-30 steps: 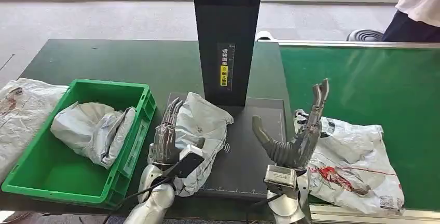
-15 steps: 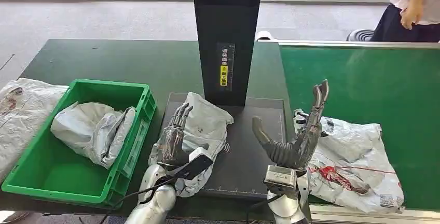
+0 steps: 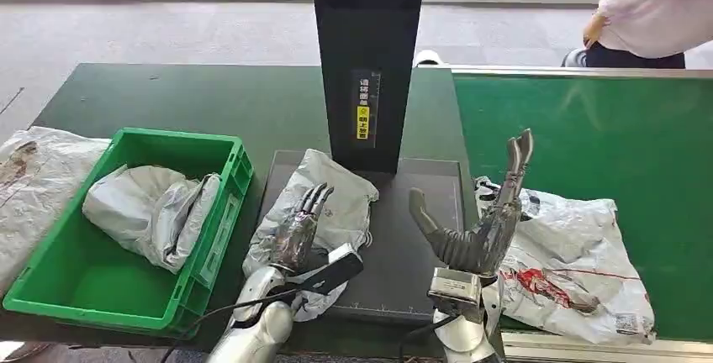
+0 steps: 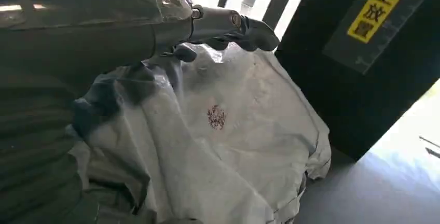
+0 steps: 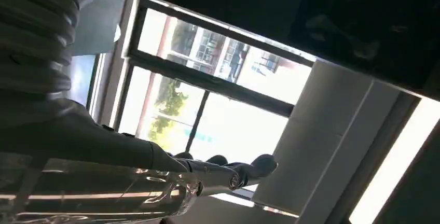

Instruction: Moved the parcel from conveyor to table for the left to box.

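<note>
The crumpled grey parcel (image 3: pixel 332 199) lies flat on the dark scanner plate (image 3: pixel 420 245), just beside my green box (image 3: pixel 101 287), which holds another bag.

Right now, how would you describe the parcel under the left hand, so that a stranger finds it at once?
Find the tall black scanner column at the middle of the table. On the dark base plate at its foot lies a crumpled white parcel, with the left hand moving just above it. Unlike the grey parcel in the green bin and the red-printed parcel on the conveyor, it alone lies on this plate.
</note>
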Controlling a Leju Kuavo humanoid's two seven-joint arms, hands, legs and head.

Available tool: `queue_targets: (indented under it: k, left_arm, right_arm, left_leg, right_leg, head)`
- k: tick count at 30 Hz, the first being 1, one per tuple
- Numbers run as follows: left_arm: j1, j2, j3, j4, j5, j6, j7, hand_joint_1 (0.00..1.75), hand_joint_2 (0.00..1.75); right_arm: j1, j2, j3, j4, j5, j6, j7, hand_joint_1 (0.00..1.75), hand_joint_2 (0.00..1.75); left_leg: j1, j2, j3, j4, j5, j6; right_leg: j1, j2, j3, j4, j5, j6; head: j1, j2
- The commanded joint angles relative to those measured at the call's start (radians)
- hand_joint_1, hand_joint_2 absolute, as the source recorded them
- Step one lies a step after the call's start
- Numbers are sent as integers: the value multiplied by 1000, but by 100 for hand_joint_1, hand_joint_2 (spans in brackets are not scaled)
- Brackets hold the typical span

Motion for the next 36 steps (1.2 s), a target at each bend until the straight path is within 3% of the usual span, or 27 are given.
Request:
queue_targets:
  k: [1,6,7,8,14,36]
  left_arm:
    - [-77,5,-31,165,-56,-37,59,0,175]
    - [-84,6,-33,189,-101,-59,103,2,175]
    - [-85,6,-32,193,-105,-63,107,127,175]
    - [-87,7,-34,199,-119,-70,119,175,175]
    - [-111,5,-46,266,-192,-138,187,175,175]
    - [-114,7,-42,286,-228,-152,216,175,175]
  right_arm:
    - [62,33,-58,0,-1,2,-1,0,175]
    - [62,34,-58,1,1,2,-1,0,175]
    - [63,35,-59,1,2,2,-1,0,175]
    - [63,35,-59,0,2,2,-1,0,175]
    - [59,46,-69,10,11,2,-1,0,175]
    - [63,49,-73,10,13,2,-1,0,175]
  left_leg:
    - [0,-3,3,-3,0,0]
    - [0,-2,5,-4,1,0]
    - [0,-2,4,-3,0,0]
    - [0,-2,5,-4,1,0]
    - [0,-2,6,-5,1,0]
    - [0,0,12,-3,0,0]
  right_leg:
    - [0,-4,4,-3,-1,0]
    - [0,-3,6,-4,0,-1]
    - [0,-3,5,-3,0,0]
    - [0,-3,6,-4,0,-1]
    - [0,-3,8,-5,0,-1]
    - [0,-1,13,-3,0,-1]
  head:
    - [0,0]
    - [0,0]
    - [0,0]
    - [0,0]
    - [0,0]
    - [0,0]
